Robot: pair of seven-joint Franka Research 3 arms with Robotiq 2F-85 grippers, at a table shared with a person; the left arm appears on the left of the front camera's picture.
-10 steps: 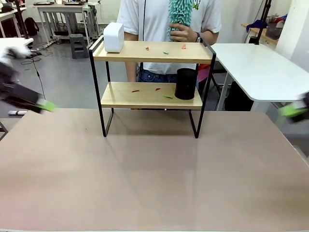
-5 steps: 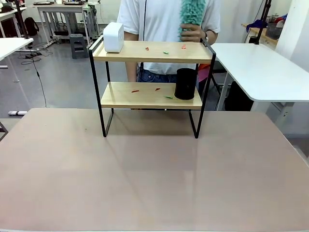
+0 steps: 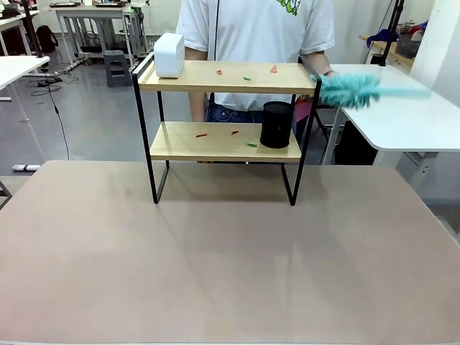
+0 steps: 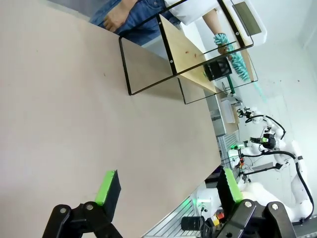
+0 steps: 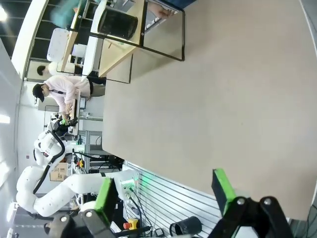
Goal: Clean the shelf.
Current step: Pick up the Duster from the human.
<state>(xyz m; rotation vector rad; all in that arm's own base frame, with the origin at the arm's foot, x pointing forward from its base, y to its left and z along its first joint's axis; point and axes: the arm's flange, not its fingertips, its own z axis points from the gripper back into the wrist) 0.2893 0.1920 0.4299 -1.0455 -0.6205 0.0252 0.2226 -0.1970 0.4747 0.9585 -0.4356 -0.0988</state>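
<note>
The shelf [image 3: 226,141] stands at the middle of the brown table's [image 3: 215,266] far side, with broad tabletop between it and the near edge. A black cylinder [image 3: 277,124] stands on its lower board at the right end; I cannot see inside it. A white box [image 3: 169,55] sits on the left end of the upper board. Red and green scraps [image 3: 246,77] lie on both boards. Behind the shelf, a person [image 3: 255,29] holds a teal duster [image 3: 346,90] just right of the frame. The left gripper [image 4: 167,182] and right gripper [image 5: 163,190] have jaws wide apart and hold nothing.

Shelf [image 3: 183,147]: matt pale wood boards, black metal frame; duster [image 3: 343,89] fluffy.
</note>
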